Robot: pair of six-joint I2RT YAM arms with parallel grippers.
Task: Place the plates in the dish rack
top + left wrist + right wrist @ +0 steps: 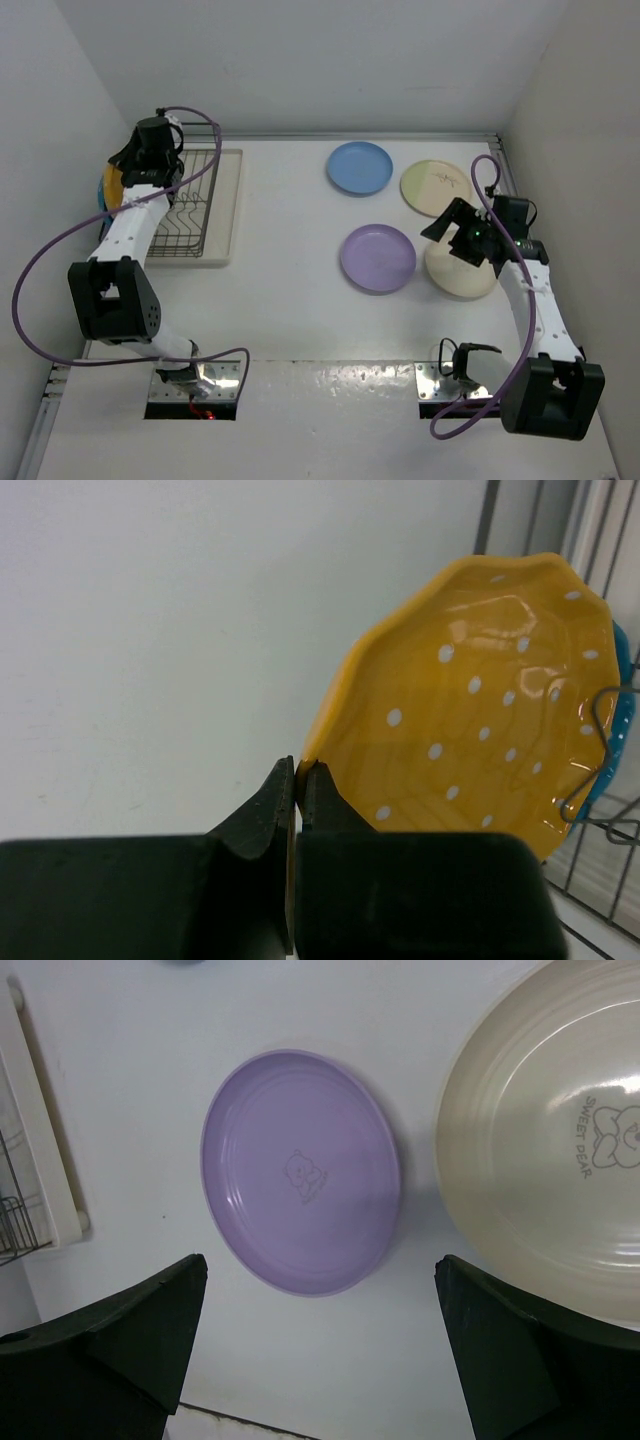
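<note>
inside left gripper [298, 780], orange plate [480, 710]

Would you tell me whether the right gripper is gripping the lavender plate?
No, the right gripper hangs open, and the lavender plate lies flat on the table, untouched.

Orange plate [470, 710]: glossy orange, white dots. Teal plate [622, 715]: teal sliver. Lavender plate [300, 1170]: faint grey bear outline at centre. Cream plate [560, 1150]: grey bear print, lettering. Light blue plate [359, 167]: plain. Cream-and-pale-green plate [436, 186]: thin dark line mark. Dish rack [190, 225]: dark grey wire. Drip tray [232, 200]: cream.
</note>
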